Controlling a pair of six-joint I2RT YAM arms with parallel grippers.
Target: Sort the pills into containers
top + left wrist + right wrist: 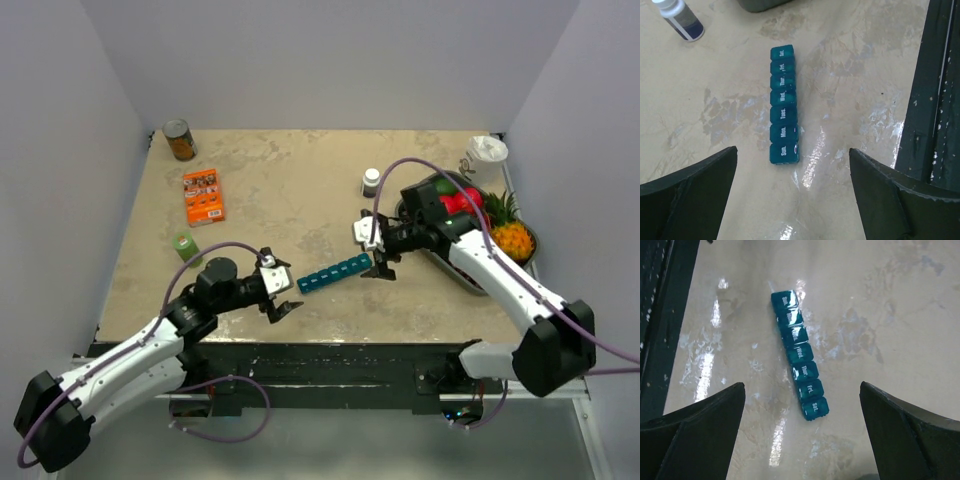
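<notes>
The containers [335,271] are a teal strip of day-labelled compartments, lying flat at the table's middle front with all lids down. My left gripper [284,286] stands open just off the strip's left "Sun." end. In the left wrist view the containers [784,105] run away from my open left gripper [792,150]. My right gripper [375,250] is open at the strip's right "Sat." end. The right wrist view shows the containers [800,355] ahead of my open right gripper [802,384]. Neither gripper holds anything. No loose pills show. A small dark white-capped bottle [371,181] stands behind the strip.
A grey tray [452,272] holding fruit sits at the right, under my right arm. A white cup [487,155] stands behind it. On the left are an orange box [203,195], a tin can [179,140] and a small green object [185,245]. The bottle [680,19] shows just right of centre.
</notes>
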